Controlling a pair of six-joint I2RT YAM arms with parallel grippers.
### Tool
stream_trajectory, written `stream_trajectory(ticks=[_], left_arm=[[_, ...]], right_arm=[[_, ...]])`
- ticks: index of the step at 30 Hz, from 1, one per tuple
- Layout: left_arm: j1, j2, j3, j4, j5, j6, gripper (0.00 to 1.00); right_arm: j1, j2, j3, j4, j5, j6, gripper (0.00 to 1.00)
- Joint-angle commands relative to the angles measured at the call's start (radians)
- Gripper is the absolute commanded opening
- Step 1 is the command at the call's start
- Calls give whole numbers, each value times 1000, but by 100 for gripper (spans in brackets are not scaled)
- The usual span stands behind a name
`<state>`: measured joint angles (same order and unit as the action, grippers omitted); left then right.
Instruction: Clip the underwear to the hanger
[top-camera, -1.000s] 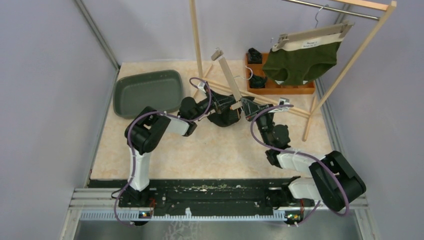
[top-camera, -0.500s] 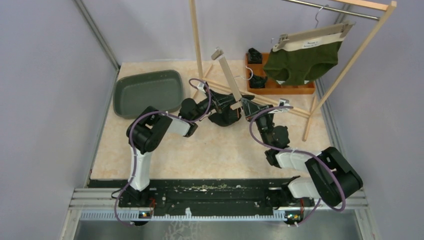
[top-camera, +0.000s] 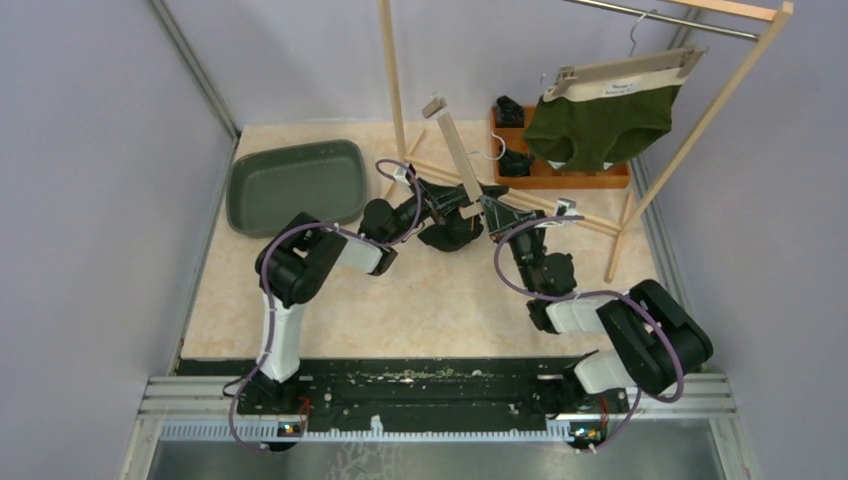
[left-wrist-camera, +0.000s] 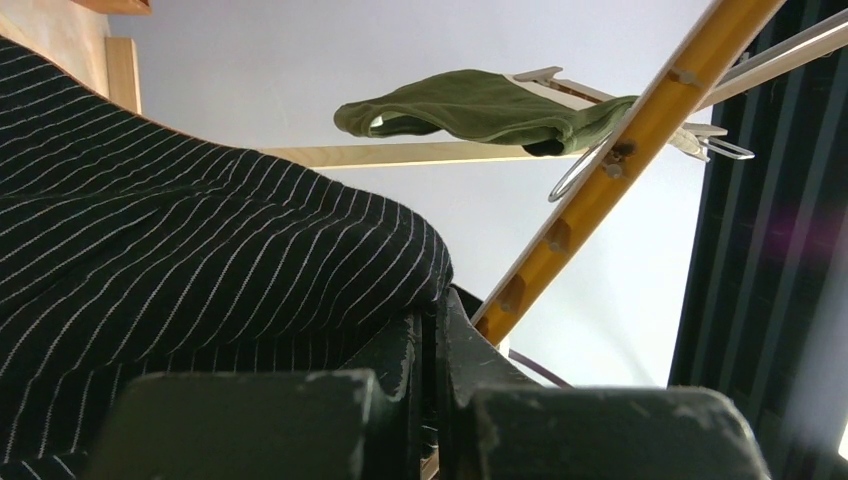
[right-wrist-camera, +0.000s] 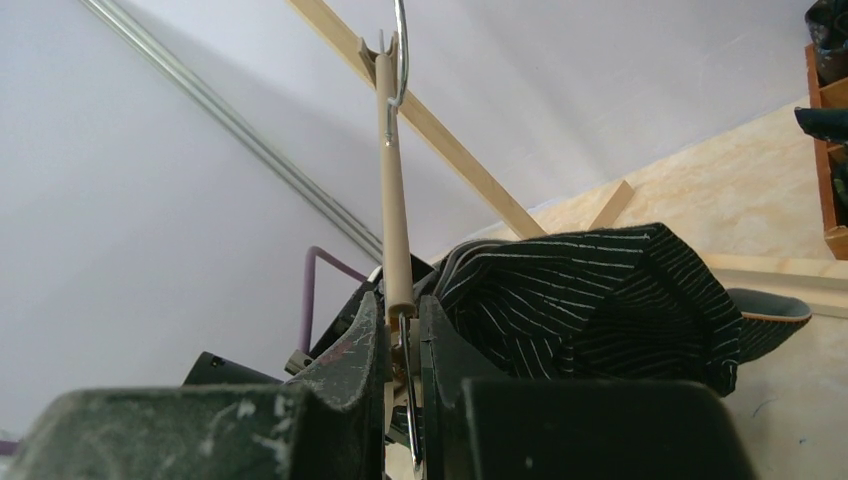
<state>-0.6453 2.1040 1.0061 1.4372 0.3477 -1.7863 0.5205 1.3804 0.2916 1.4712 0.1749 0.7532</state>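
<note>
Black pinstriped underwear (top-camera: 447, 230) hangs bunched above the table centre, between both grippers. My left gripper (top-camera: 437, 204) is shut on its edge; the striped cloth (left-wrist-camera: 200, 270) fills the left wrist view. A wooden clip hanger (top-camera: 457, 150) stands tilted up from the underwear. My right gripper (top-camera: 492, 211) is shut on the hanger's lower end, at its metal clip (right-wrist-camera: 402, 350), with the bar (right-wrist-camera: 392, 190) rising above and the underwear (right-wrist-camera: 590, 295) just right of it.
A green tray (top-camera: 295, 183) sits at the back left. A wooden rack (top-camera: 395, 90) holds green underwear (top-camera: 600, 125) on another hanger. A wooden box (top-camera: 560, 170) with dark clothes stands under it, behind the rack's base bar (top-camera: 560, 212).
The right arm's base links have shifted slightly left. The hanger and underwear have barely moved.
</note>
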Motion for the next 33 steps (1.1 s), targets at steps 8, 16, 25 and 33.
stream_trajectory(ticks=[8,16,25,33], left_arm=[[-20,25,22,109,-53,-19,0],[-22,32,5,114,-67,-22,0],[-24,39,-9,113,-81,-25,0],[-24,57,-16,122,-88,-37,0]], right_arm=[[-4,29,11,170,-8,25,0],[-4,30,8,200,13,23,0],[-4,20,14,201,18,19,0],[-4,5,31,181,17,11,0]])
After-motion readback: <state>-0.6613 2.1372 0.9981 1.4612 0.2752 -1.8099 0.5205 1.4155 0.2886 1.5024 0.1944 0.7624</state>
